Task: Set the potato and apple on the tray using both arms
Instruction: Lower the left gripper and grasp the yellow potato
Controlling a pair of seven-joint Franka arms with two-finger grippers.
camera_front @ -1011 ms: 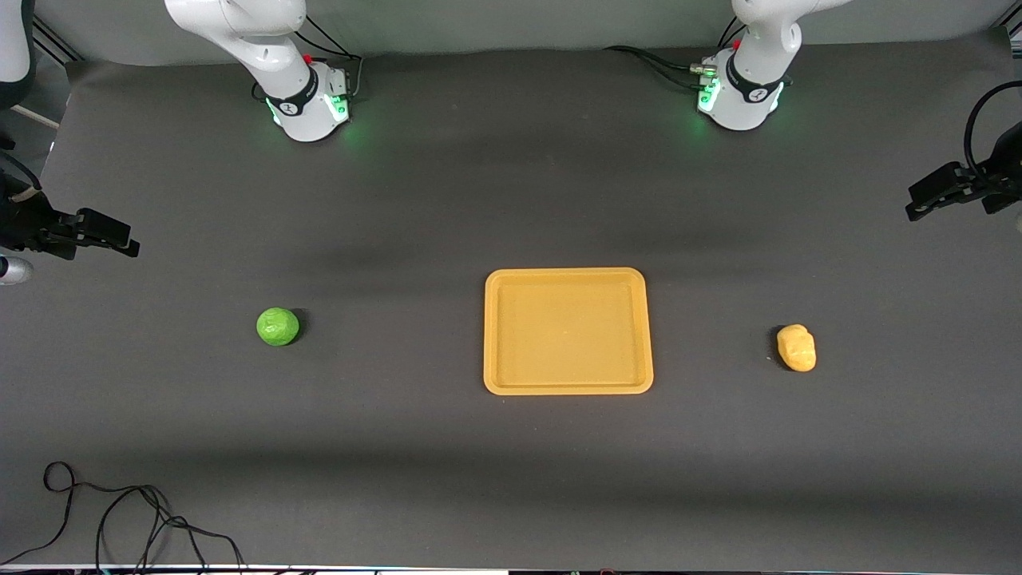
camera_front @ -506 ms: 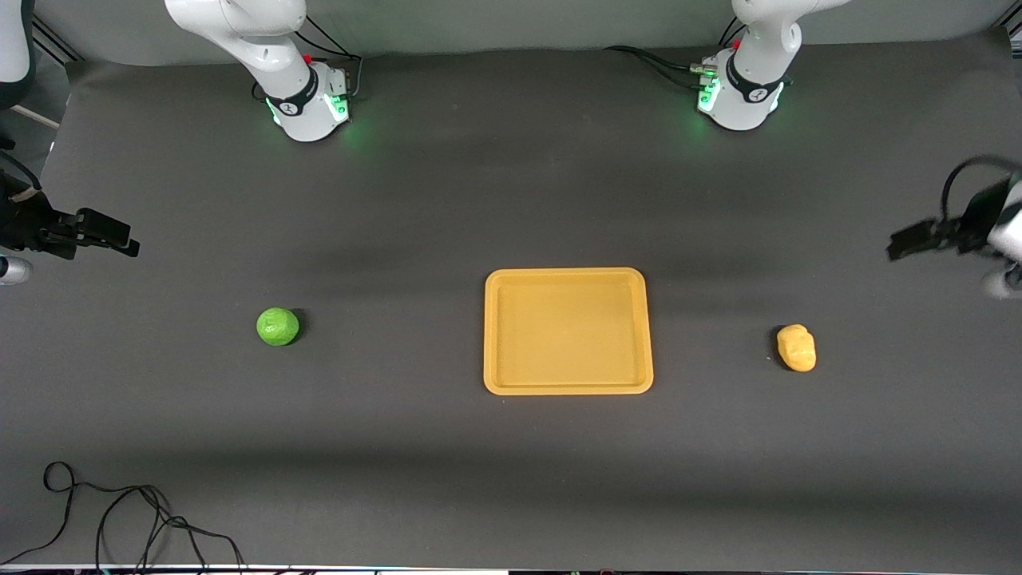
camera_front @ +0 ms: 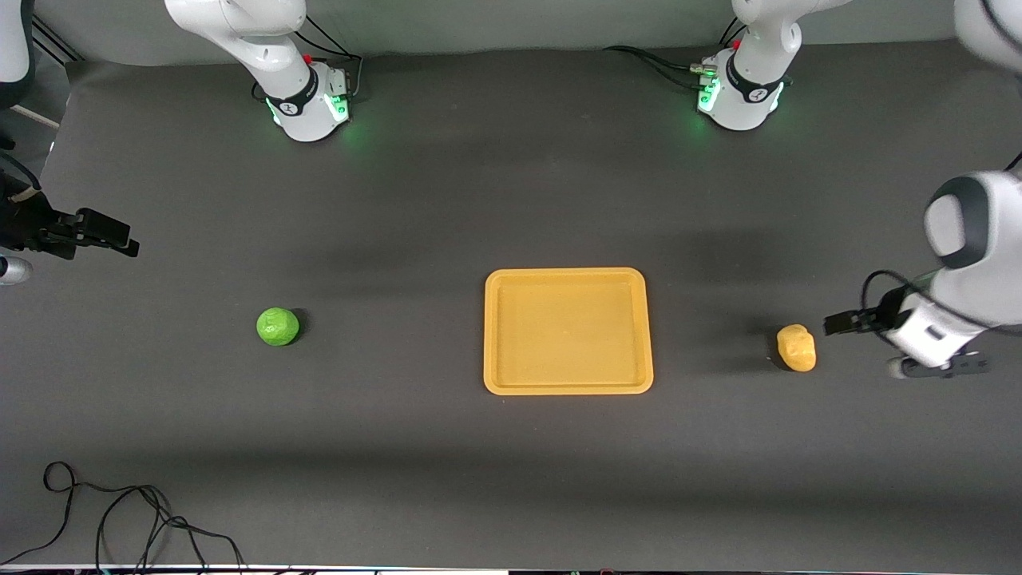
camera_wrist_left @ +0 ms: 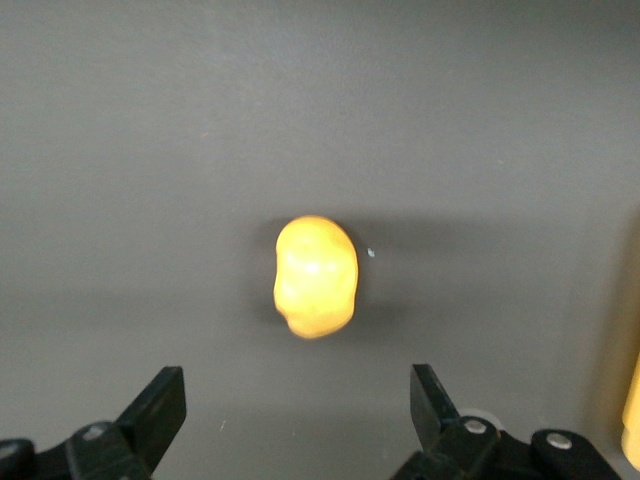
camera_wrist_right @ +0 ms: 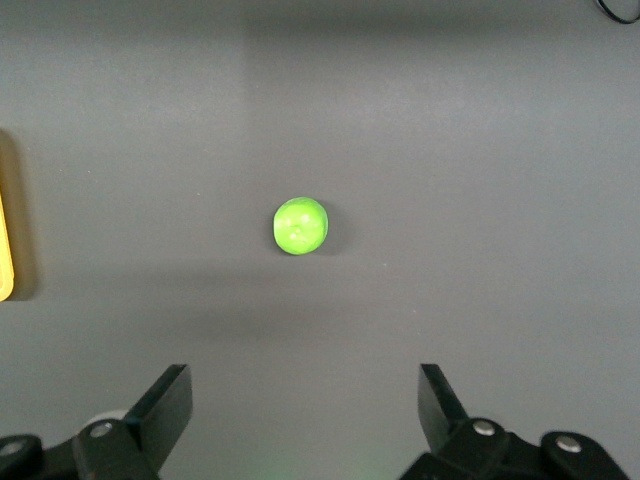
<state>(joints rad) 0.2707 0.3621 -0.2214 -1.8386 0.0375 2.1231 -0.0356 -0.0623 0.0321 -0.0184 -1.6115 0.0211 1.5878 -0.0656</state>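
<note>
The yellow-tan potato [camera_front: 797,348] lies on the dark table toward the left arm's end; it also shows in the left wrist view [camera_wrist_left: 316,276]. My left gripper [camera_front: 842,323] hangs open and empty close beside it, with the potato ahead of the jaws [camera_wrist_left: 297,388]. The green apple [camera_front: 278,327] lies toward the right arm's end and shows in the right wrist view [camera_wrist_right: 300,225]. My right gripper [camera_front: 104,231] is open and empty over the table's edge, well apart from the apple [camera_wrist_right: 305,388]. The orange-yellow tray [camera_front: 568,274] lies between the two fruits with nothing on it.
The arm bases [camera_front: 307,104] [camera_front: 738,96] stand along the table edge farthest from the front camera. A black cable [camera_front: 120,519] lies near the front edge at the right arm's end. The tray's rim shows at the edge of both wrist views [camera_wrist_left: 632,420] [camera_wrist_right: 4,250].
My left arm has swung down and inward, bringing its open gripper from the table's end to just beside the potato. The right arm, fruits and tray have not moved.
</note>
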